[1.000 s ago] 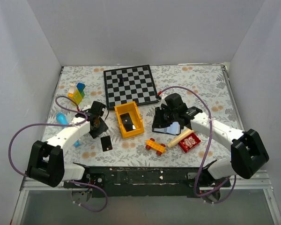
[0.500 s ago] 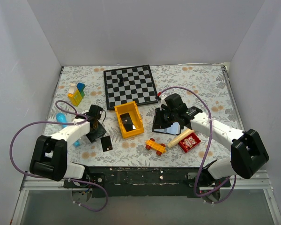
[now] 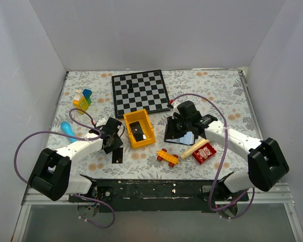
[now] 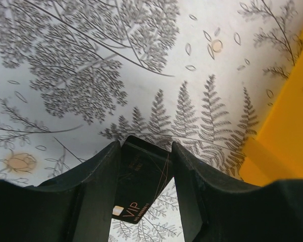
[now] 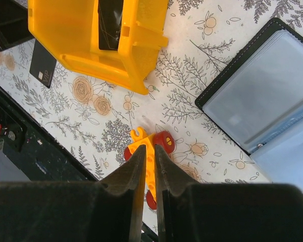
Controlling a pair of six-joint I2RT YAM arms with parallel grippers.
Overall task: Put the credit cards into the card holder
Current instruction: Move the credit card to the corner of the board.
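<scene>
Right now the left end effector (image 4: pixel 145 150) is hovering low over one of the credit cards (image 4: pixel 137 184), a black one with a small white VIP mark. It is lying flat on the worktop (image 4: pixel 81 75), just beside the yellow bin (image 3: pixel 133 142). The fingers (image 4: pixel 98 186) are standing apart, one on either side of the card; whether they are touching its edges I cannot tell. A second card (image 3: pixel 136 128) is sitting inside the bin. The card holder (image 5: pixel 265 85) is lying open over on the right, blue-grey pockets up and well apart from that first card. The right end effector (image 5: pixel 150 151) is hanging close by it, its fingers drawn almost together with only a slit between them and nothing in it.

I am guessing the card is going to handle as light, stiff and slick. It is lying flush on the worktop, giving the fingers no lip to get under. Taking it by two opposite edges is looking like the sensible hold, pinching lightly so it is not bowing or shooting out sideways. The holder is looking soft and floppy, so it is likely needing pinning down while a card is going in.
</scene>
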